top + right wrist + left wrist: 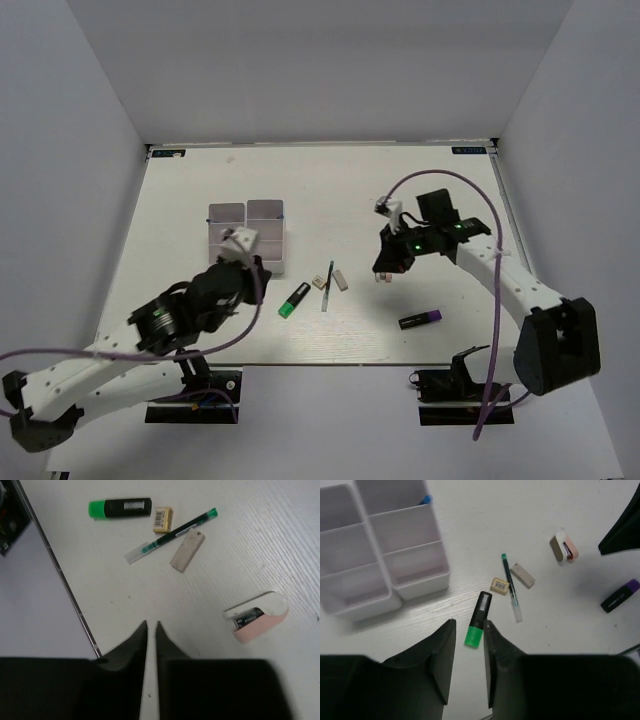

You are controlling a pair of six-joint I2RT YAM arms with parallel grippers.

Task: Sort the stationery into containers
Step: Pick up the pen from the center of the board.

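Seen from above, the containers [247, 232] sit left of centre on the surface [200, 180], with the left end effector [258, 282] hanging just in front of them. The loose stationery lies to their right: a green-black highlighter [293, 299], a thin pen [327, 285], and, well apart from those, a purple-black marker [421, 320]. The right end effector [386, 268] hovers just right of the pen.

The left wrist camera shows that arm's fingers [445, 655] a little apart with nothing between them, aimed at the highlighter's green end. A blue tip [425, 500] pokes out of one far bin. That gap looks narrow to me. If the arm comes down off-line, a finger could land on the highlighter and skid it into the small barcode eraser [499, 585] close by.

On the right wrist camera the fingers are all but touching and hold nothing. The pink and white piece [257, 616] lies off to one side of them on the surface. Lowered like that, I reckon they would shove it rather than straddle it. The pen is crowded by the long beige eraser [187, 550], so lifting either one may drag the other along.
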